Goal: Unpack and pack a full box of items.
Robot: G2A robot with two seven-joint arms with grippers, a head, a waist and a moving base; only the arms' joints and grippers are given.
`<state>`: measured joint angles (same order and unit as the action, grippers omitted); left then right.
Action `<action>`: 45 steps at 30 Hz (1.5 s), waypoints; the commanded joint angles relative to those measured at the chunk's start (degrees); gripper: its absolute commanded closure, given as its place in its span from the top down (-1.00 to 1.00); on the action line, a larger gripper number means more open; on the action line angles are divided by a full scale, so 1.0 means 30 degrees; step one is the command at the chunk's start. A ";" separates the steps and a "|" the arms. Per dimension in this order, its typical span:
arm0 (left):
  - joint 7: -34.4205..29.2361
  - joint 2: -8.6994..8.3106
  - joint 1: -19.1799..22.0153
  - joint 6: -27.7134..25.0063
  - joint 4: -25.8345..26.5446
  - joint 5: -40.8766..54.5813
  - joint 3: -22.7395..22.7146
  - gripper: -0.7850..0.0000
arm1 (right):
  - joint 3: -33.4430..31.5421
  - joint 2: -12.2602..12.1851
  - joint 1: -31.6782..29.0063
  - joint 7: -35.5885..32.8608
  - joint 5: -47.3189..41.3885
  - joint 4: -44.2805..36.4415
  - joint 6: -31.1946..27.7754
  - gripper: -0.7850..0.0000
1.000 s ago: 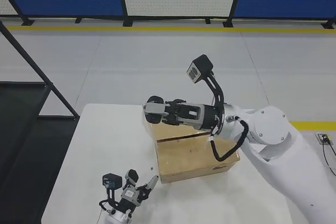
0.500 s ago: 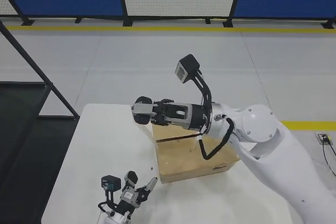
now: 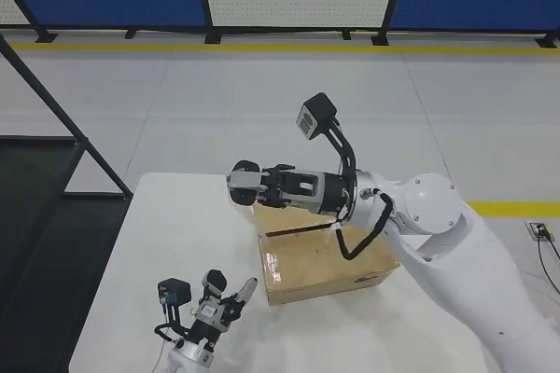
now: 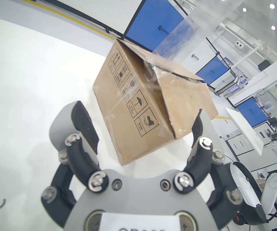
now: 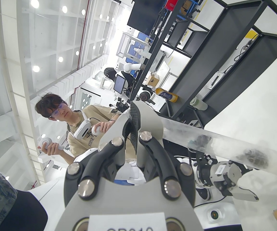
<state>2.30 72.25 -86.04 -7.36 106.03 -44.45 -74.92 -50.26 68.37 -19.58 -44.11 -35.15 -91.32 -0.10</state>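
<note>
A white table (image 3: 168, 242) stands on a grey workshop floor, with blue partition panels (image 3: 112, 11) at 12 o'clock and a black shelf frame (image 3: 37, 177) at 9 o'clock. A cardboard box (image 3: 327, 266) sits toward the 3 o'clock side of the table, its printed side facing the left gripper (image 3: 231, 284). That gripper hovers low over the table at about 8 o'clock from the box, apart from it, with its claw spread wide and holding nothing. The right gripper (image 3: 243, 182) reaches over the box's 11 o'clock corner, its claw pinched tight on a strip of clear tape (image 4: 177, 41). The strip stretches taut from the box's top seam up to the right gripper. Where it leaves the seam, the top flap's edge is slightly raised.
</note>
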 commanded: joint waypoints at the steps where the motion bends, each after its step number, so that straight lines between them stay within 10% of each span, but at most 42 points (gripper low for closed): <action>1: -0.0905 0.0035 0.0697 0.0213 -0.0280 0.0519 0.0048 1.00 | -0.0275 -0.0053 -0.0262 -0.0100 0.0119 -0.0256 0.0048 -1.00; 19: -0.4417 0.0301 0.4282 0.0776 -0.3595 0.1665 0.1012 1.00 | -0.0887 0.0127 -0.0711 -0.0997 0.0380 -0.0681 0.0151 -1.00; 45: -0.3657 0.0021 0.1695 -0.1882 -0.1782 0.3696 -0.1084 1.00 | -0.3690 -0.0175 -0.3004 -0.1636 0.1099 -0.0905 -0.0208 -1.00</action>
<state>-8.89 72.34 -80.71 -12.99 100.29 -33.44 -77.90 -60.56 68.02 -27.82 -48.93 -31.98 -93.74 -0.73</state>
